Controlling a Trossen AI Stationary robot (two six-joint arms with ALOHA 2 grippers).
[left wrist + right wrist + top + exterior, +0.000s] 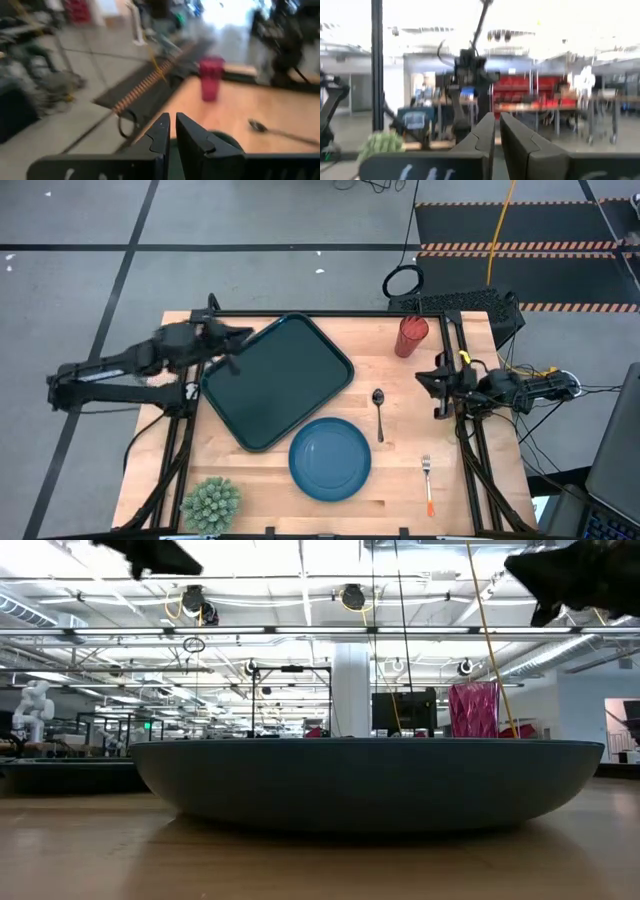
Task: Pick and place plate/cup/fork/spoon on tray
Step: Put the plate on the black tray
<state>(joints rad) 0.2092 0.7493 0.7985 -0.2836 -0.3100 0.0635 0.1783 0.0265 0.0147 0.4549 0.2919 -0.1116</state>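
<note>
The dark tray [270,380] lies turned at an angle on the table's left-centre. The blue plate [330,458] rests flat on the table just near of it and fills the low view [370,780]. The red cup [410,335] stands upright at the far right, also in the left wrist view [211,77]. The dark spoon [378,410] lies right of the tray. The orange-handled fork [427,480] lies near the right front. My left gripper [238,342] is shut and raised over the tray's far left corner. My right gripper [436,385] is shut and raised at the table's right side.
A spiky green plant [210,502] stands at the table's near left corner. A black frame [330,313] runs along the table's far edge and down both sides. Bare wood lies between the plate and the fork.
</note>
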